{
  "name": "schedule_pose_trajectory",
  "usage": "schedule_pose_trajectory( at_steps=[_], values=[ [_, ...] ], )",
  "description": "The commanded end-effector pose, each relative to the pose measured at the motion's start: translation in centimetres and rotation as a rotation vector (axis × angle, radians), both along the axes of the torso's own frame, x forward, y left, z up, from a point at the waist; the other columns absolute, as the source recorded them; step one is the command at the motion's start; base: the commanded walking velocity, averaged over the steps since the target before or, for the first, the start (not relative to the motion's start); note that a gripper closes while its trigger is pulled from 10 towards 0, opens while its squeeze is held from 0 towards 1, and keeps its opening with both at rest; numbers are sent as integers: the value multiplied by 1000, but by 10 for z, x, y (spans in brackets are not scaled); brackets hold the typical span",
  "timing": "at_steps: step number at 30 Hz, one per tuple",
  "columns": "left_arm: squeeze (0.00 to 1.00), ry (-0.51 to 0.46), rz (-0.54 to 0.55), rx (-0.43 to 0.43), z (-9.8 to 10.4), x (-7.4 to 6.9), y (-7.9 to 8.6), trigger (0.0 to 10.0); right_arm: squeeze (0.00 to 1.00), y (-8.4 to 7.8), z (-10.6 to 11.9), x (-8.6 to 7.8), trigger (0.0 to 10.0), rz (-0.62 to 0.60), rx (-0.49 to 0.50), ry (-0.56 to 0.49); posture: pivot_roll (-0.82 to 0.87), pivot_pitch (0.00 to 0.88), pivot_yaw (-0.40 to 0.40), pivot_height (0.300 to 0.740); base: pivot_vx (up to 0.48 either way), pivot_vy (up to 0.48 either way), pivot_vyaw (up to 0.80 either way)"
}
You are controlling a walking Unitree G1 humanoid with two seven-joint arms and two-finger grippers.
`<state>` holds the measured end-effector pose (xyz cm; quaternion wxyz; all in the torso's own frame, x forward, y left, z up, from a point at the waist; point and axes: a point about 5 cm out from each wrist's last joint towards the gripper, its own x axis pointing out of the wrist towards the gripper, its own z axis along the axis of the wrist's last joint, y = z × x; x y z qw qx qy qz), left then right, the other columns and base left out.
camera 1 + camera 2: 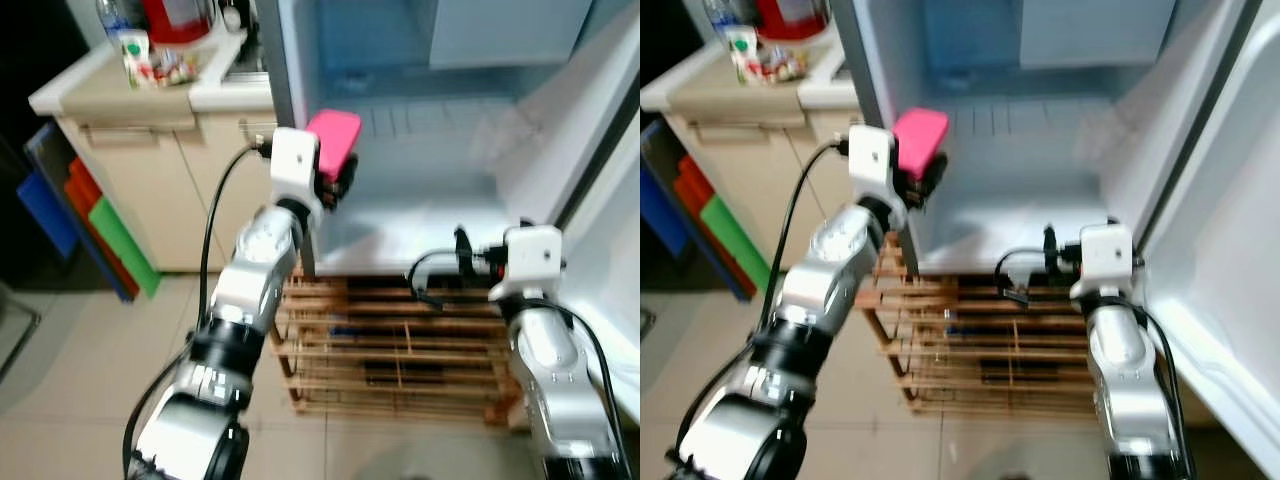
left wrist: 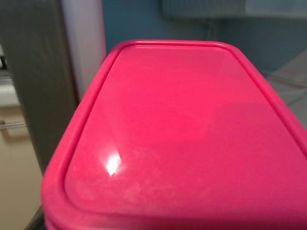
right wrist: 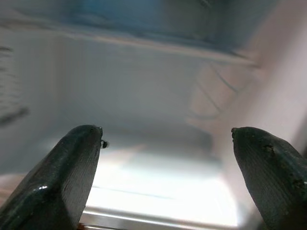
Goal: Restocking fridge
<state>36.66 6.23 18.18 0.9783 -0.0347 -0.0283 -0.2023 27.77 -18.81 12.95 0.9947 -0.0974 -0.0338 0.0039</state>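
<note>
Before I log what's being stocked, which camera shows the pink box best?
The left wrist view: the pink box sits close up, its lid and raised rim sharp. The left and right eye views show it small and blurred, held by the left gripper at the edge of the open fridge.

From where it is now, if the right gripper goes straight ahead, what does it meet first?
Nothing nearby: the right gripper, jaws open, points into the open fridge. The way looks free up to its back wall, though depth is unclear.

open fridge point(image 1: 440, 210) floor bare, wooden rack point(image 1: 400, 350) below
</note>
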Motion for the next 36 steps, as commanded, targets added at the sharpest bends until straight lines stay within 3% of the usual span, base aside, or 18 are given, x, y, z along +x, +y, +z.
schedule_pose_trajectory(
  at_steps=[1, 9, 15, 20, 25, 28, 33, 36],
  values=[
    [0, 17, 50, -10, 1, 9, 12, 10000, 0, 3, 3, -1, 10000, 16, -10, -9, -198, 0, 68, 740, 0, 0, 0],
    [0, 32, -24, -1, 4, 15, -19, 10000, 0, 3, 5, -8, 10000, 12, -20, -9, -227, 17, 79, 740, 0, 0, 0],
    [0, 94, -44, -58, 4, 19, -39, 10000, 0, 13, 11, -19, 10000, 82, -50, -24, -293, 47, 109, 740, 0, 0, 0],
    [0, 102, -109, -56, -3, 7, -66, 10000, 0, 13, 16, -37, 10000, 52, -26, -27, -319, 92, 134, 740, 0, 0, 0],
    [0, 127, -84, -35, -12, 9, -64, 10000, 0, 25, 20, -56, 10000, 83, -21, -13, -333, 156, 116, 740, 0, 0, 0],
    [0, 169, -124, -110, -12, 9, -68, 10000, 0, 28, 20, -67, 10000, 110, -31, 17, -351, 195, 112, 740, 0, 0, 0],
    [0, 176, -101, -44, -21, 8, -67, 10000, 0, 27, 21, -85, 10000, 103, -44, 50, -385, 258, 113, 740, 0, 0, 0],
    [0, 174, -32, -34, -20, 15, -53, 10000, 0, 26, 28, -98, 10000, 74, -50, 65, -423, 298, 124, 740, 0, 0, 0]
  ],
)
